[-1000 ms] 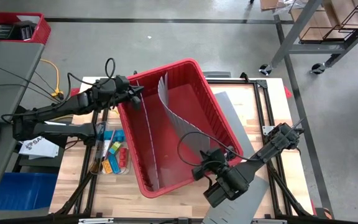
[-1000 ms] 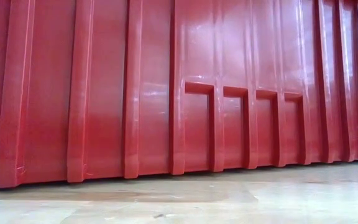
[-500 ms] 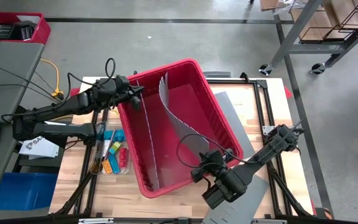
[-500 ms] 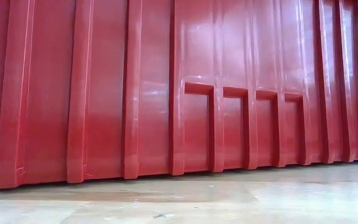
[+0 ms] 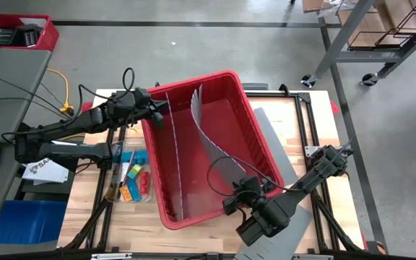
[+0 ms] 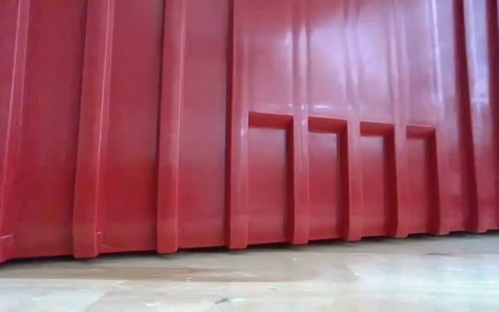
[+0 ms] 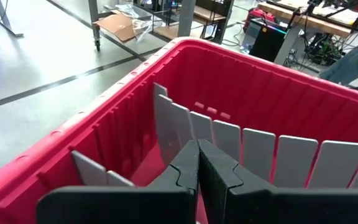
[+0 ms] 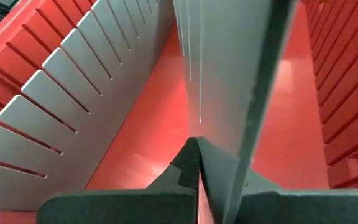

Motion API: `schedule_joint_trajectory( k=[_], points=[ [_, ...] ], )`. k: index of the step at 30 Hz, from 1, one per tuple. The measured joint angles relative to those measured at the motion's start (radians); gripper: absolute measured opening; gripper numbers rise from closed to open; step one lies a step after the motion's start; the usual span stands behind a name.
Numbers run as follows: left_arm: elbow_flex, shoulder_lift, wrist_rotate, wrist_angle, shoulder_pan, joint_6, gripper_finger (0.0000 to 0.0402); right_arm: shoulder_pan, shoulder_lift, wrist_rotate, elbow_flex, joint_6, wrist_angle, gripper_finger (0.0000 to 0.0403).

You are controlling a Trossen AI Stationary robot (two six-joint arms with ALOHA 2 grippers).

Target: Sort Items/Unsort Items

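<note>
A large red bin (image 5: 215, 79) stands askew on the wooden table (image 5: 316, 144) and fills the low view (image 6: 249, 130). Inside it are a straight grey divider (image 5: 175, 159) and a curved slotted grey divider (image 5: 204, 133). The items (image 5: 132, 177), orange, blue, yellow, red and green pieces, lie in a clear plastic container on the table left of the bin. My left gripper (image 5: 157, 114) is shut at the bin's left rim near its far-left corner. My right gripper (image 5: 240, 191) is shut inside the bin's near-right corner, at the curved divider's end. My left gripper (image 7: 197, 163) comes level from the table's left, over the bin's left rim (image 5: 150, 123). Its own fingers hide the place of contact, so the hold does not show. My right gripper (image 8: 197, 158) has the curved divider's near end (image 8: 219, 134) running into its shut fingers. The fingers lie along the divider, which stands on edge on the bin's floor.
A grey sheet (image 5: 269, 133) lies under the bin's right side. Bare table shows at the right and along the near edge. A smaller red bin (image 5: 20, 32) and a blue bin (image 5: 13, 217) stand off the table at the left, beside a desk.
The red bin has turned a little on the table: its far end has gone toward the table's right edge, and the curved divider has gone with it. My right gripper has moved slightly toward the near edge.
</note>
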Motion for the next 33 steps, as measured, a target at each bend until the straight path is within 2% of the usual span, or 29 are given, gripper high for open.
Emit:
schedule_joint_trajectory(
  k=[3, 6, 11, 14, 17, 24, 28, 33],
  points=[
    [0.0, 0.0, 0.0, 0.0, 0.0, 0.0, 0.0, 0.001, 0.0, -0.009, 0.0, 0.025, -0.001, 0.0002],
    [0.0, 0.0, 0.0, -0.002, 0.0, 0.0, 0.0, 0.002, -0.001, -0.021, 0.0, 0.057, 0.004, 0.0021],
    [0.0, 0.0, -0.001, -0.038, 0.001, 0.0, 0.0, 0.005, -0.014, -0.094, 0.003, 0.066, 0.017, 0.009],
    [-0.002, 0.0, -0.001, -0.052, 0.001, 0.0, 0.0, 0.004, -0.017, -0.094, 0.023, 0.04, 0.001, 0.0132],
    [-0.003, 0.0, -0.001, -0.056, 0.001, 0.007, 0.0, 0.005, -0.017, -0.091, 0.048, 0.005, -0.023, 0.0156],
    [-0.003, 0.0, -0.001, -0.053, 0.006, 0.043, 0.0, 0.008, -0.017, -0.126, 0.132, -0.014, -0.078, 0.0162],
    [-0.004, 0.0, -0.007, -0.047, 0.018, 0.05, 0.0, 0.014, -0.017, -0.249, 0.214, -0.164, -0.081, 0.0162],
    [-0.001, 0.0, -0.011, -0.039, 0.052, 0.069, 0.0, 0.03, -0.017, -0.337, 0.33, -0.346, -0.08, 0.0162]
  ],
)
